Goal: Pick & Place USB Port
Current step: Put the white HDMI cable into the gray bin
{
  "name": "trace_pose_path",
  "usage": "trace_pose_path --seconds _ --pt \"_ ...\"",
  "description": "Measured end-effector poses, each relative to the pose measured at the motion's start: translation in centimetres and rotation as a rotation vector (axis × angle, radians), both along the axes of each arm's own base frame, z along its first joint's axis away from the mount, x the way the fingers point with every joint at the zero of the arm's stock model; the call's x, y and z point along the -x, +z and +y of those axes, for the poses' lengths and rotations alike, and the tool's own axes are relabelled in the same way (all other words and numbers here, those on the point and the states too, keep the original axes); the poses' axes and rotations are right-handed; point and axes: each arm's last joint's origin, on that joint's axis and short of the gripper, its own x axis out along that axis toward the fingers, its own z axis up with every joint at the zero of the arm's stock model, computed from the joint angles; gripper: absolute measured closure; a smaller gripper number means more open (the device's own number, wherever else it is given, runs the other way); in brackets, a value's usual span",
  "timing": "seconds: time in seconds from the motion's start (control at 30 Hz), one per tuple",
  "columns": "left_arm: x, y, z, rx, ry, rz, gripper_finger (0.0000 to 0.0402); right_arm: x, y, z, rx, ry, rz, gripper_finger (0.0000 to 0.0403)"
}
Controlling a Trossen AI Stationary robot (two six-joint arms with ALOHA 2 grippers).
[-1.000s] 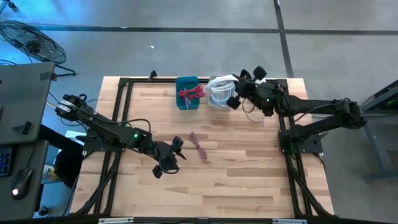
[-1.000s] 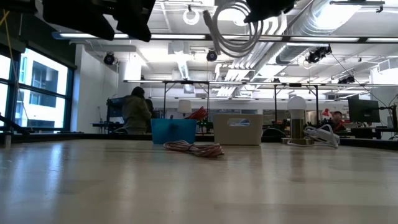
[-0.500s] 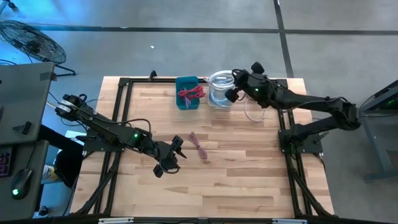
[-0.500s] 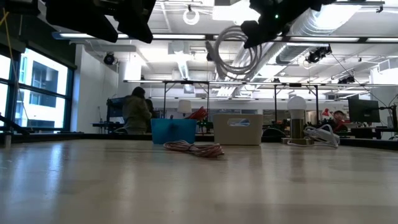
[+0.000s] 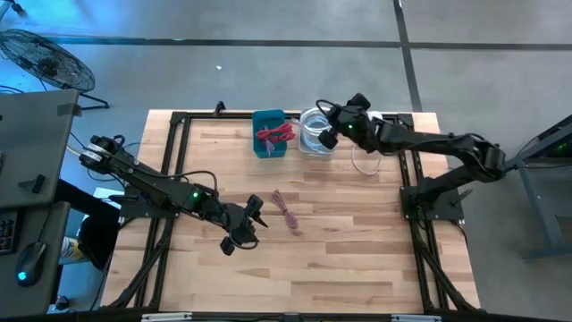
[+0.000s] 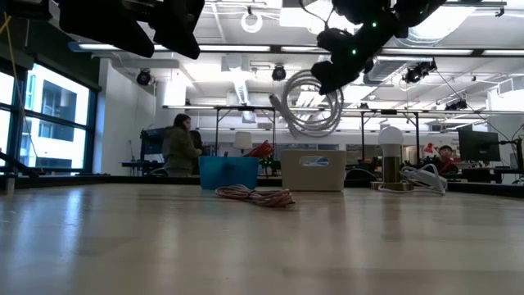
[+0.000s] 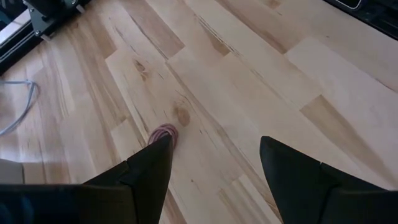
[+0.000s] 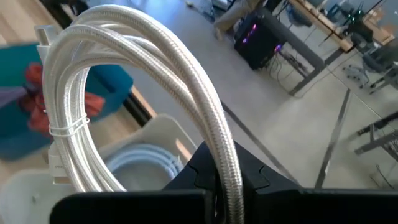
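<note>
A coiled white braided USB cable (image 5: 312,123) hangs from my right gripper (image 5: 329,136) above the white bin (image 5: 307,150) at the table's far edge. The low view shows the coil (image 6: 309,105) in the air over that bin (image 6: 313,170). Beside it stands a blue bin (image 5: 258,148) holding red cables. A small red coiled cable (image 5: 286,211) lies flat on the table's middle. My left gripper (image 5: 248,224) hovers open just left of it; its wrist view shows the red cable's end (image 7: 165,132) ahead of the fingers. My right gripper is shut on the white cable's coil, pinching the bundled strands (image 8: 219,137) at one side of the loop between its two fingers. The coil is lifted clear and hangs below and in front of the fingers, above the white bin (image 8: 146,163).
A loose white cable (image 5: 362,163) lies on the table near the right arm's base. The table's black frame rails (image 5: 179,161) run along both sides. Bare wood spreads across the near half. People and desks show in the room beyond.
My right gripper has carried the white coil toward the table's left and down, still over the white bin; the coil hangs lower now. My left arm has kept still.
</note>
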Motion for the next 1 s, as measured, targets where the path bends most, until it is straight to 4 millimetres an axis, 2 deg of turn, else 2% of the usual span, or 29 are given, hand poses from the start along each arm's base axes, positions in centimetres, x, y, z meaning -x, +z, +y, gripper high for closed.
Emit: trace_pose_path --seconds 0.13,0.73,1.0 --pt "0.0 0.0 0.0 0.000 0.000 0.001 0.0163 0.1 -0.7 -0.2 -0.033 -0.013 0.037 0.0395" --pt "0.0 0.0 0.0 0.001 -0.001 0.000 0.0163 0.9 -1.4 -1.2 -0.127 -0.014 0.039 0.0395" --pt "0.0 0.0 0.0 0.001 -0.001 0.000 0.0163 0.0 -2.9 -1.7 -0.166 0.007 0.077 0.0395"
